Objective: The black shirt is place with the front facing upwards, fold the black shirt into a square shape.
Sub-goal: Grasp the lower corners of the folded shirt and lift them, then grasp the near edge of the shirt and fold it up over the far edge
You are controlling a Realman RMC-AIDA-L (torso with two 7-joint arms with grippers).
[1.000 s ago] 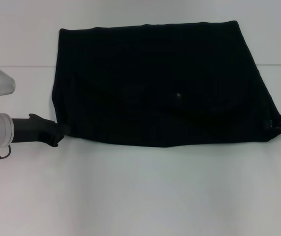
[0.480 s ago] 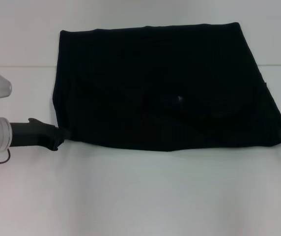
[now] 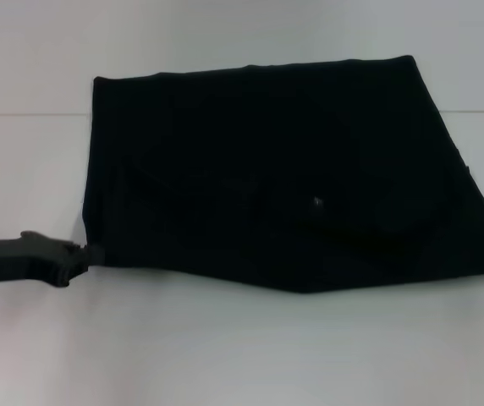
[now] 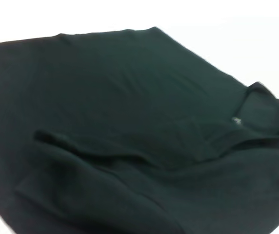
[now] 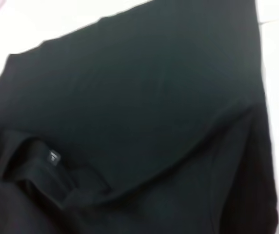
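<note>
The black shirt (image 3: pixel 267 169) lies folded on the white table (image 3: pixel 225 355) with plain black cloth facing up and a small pale neck label (image 3: pixel 317 201) showing. At the shirt's near left corner my left gripper (image 3: pixel 94 253) is shut on the hem, low over the table. The left wrist view is filled by the shirt (image 4: pixel 129 122), with its folded layers and the label (image 4: pixel 235 120). In the right wrist view I see the shirt (image 5: pixel 139 97), its collar and the label (image 5: pixel 53 156). My right gripper shows in no view. The shirt's near right corner reaches the head view's right edge.
Bare white table surface lies in front of the shirt and to its left. A pale seam line (image 3: pixel 22 113) crosses the table and runs under the shirt.
The left gripper has drawn back toward me and to the left, and the shirt's near edge and corners came nearer with it. The right gripper's tip has left the head view.
</note>
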